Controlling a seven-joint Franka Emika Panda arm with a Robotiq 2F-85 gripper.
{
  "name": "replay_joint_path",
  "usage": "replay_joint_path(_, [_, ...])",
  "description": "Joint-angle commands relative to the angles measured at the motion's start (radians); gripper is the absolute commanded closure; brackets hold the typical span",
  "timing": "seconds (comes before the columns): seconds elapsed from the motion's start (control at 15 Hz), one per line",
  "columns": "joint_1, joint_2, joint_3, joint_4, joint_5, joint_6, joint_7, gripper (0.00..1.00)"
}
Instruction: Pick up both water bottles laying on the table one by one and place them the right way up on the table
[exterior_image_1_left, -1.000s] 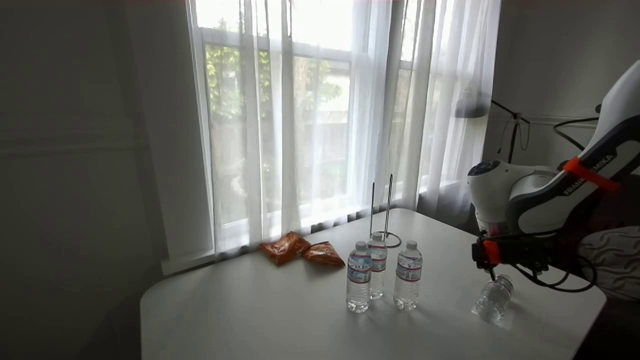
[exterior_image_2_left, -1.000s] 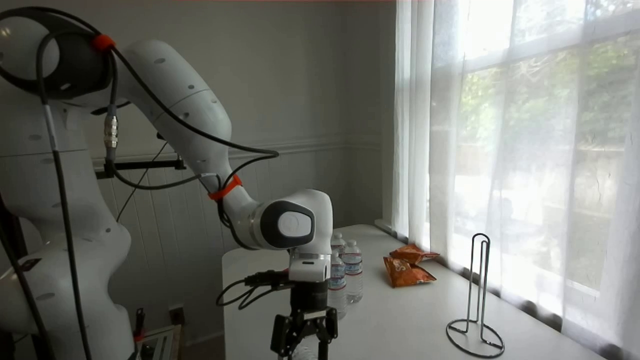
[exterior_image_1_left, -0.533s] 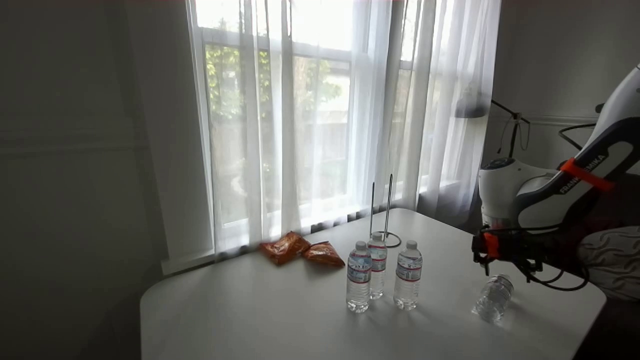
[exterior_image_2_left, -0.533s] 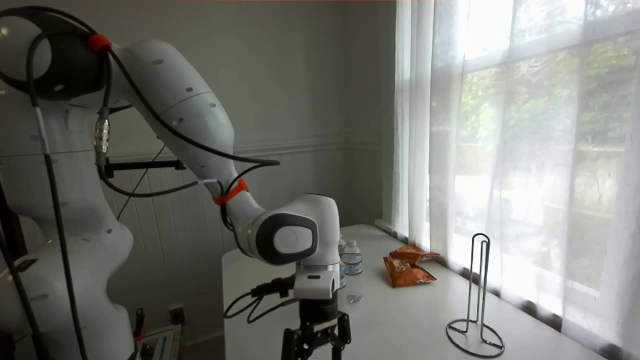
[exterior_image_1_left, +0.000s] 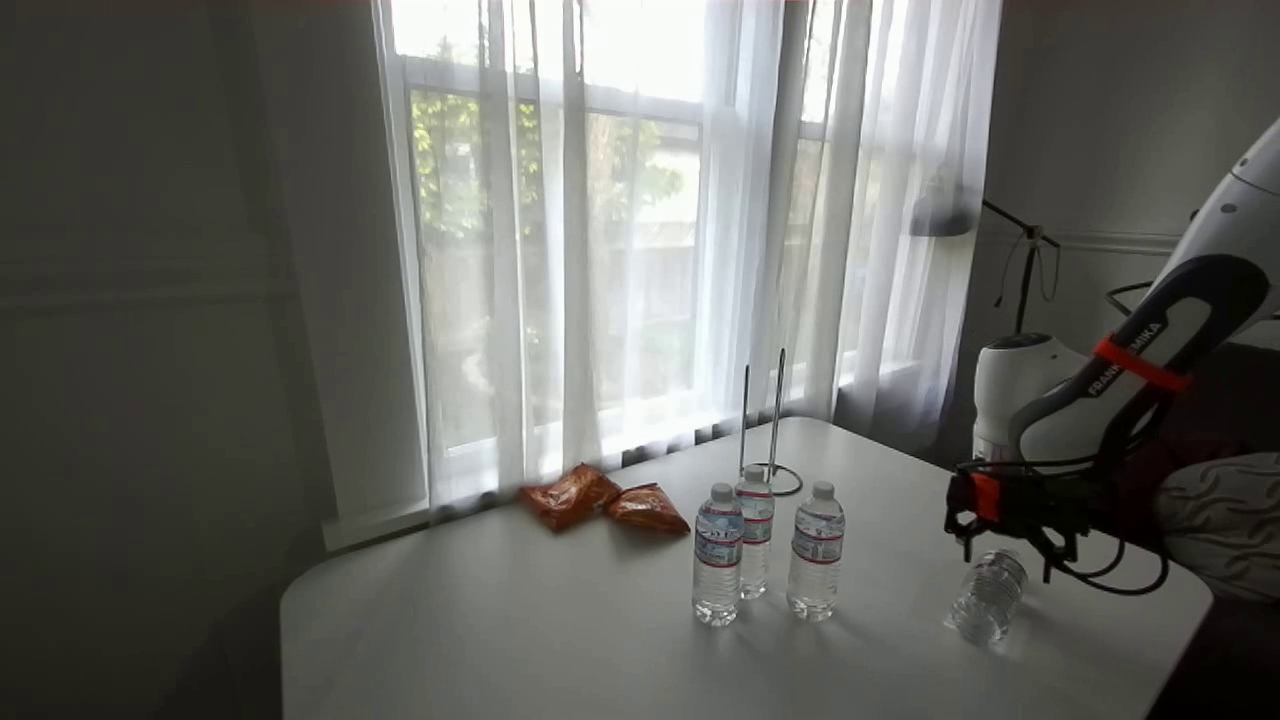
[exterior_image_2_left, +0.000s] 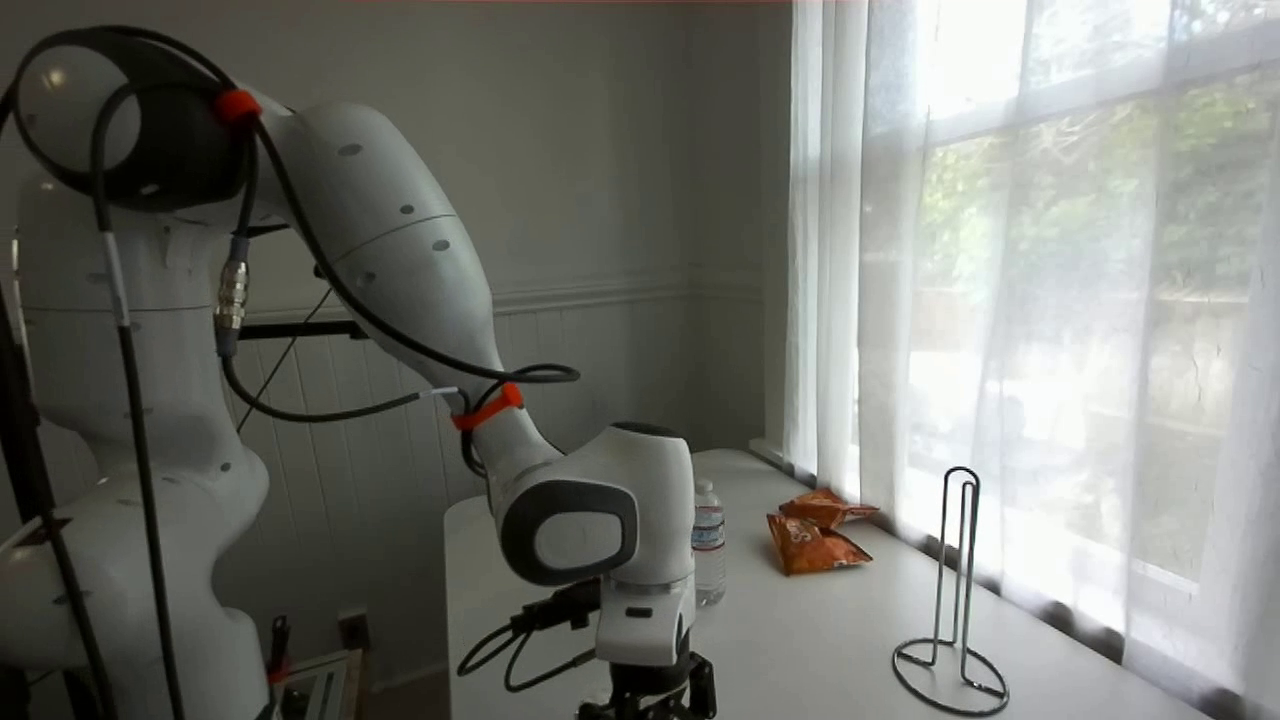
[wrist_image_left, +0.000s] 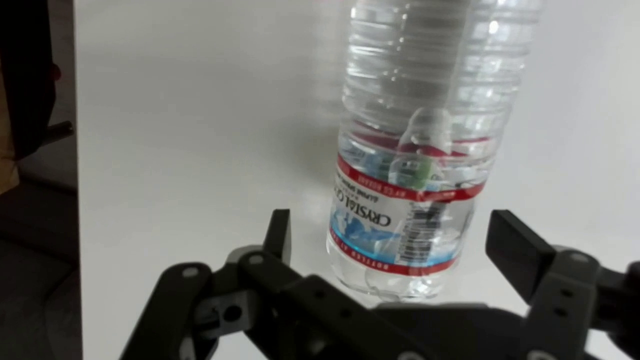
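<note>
One clear water bottle (exterior_image_1_left: 988, 600) lies on its side on the white table (exterior_image_1_left: 500, 640). In the wrist view this bottle (wrist_image_left: 410, 150) runs upward out of frame, with its label band and rounded end nearest me. My gripper (wrist_image_left: 398, 245) is open, a finger on each side of that end, with a gap on both sides. In an exterior view the gripper (exterior_image_1_left: 1007, 560) is just above the lying bottle. Three similar bottles stand upright: a front left one (exterior_image_1_left: 718, 570), one behind it (exterior_image_1_left: 757, 545) and a right one (exterior_image_1_left: 816, 565).
Two orange packets (exterior_image_1_left: 572, 497) (exterior_image_1_left: 650, 508) lie near the window side. A wire stand (exterior_image_2_left: 950, 600) stands on the table by the curtain. In an exterior view my arm hides all but one standing bottle (exterior_image_2_left: 709, 560). The table edge (wrist_image_left: 77, 200) shows left in the wrist view.
My gripper has shifted down and to the right in an exterior view, and turned slightly so both fingers show. It stays open. The lying bottle and the standing bottles have not moved.
</note>
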Motion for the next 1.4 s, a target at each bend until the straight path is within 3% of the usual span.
replay_joint_path(0.0, [-0.004,0.046,-0.013,0.000,0.104,0.089,-0.112,0.00])
replay_joint_path(0.4, [0.004,0.093,-0.028,0.011,0.235,0.169,-0.214,0.00])
replay_joint_path(0.6, [0.021,0.112,-0.047,0.018,0.243,0.190,-0.216,0.00])
replay_joint_path(0.73, [0.027,0.114,-0.049,0.023,0.255,0.188,-0.220,0.26])
replay_joint_path(1.0, [0.072,0.094,-0.077,0.036,0.212,0.157,-0.159,0.55])
replay_joint_path(1.13, [0.111,0.080,-0.098,0.043,0.181,0.145,-0.106,0.66])
replay_joint_path(1.33, [0.180,0.046,-0.122,0.045,0.118,0.122,-0.021,0.72])
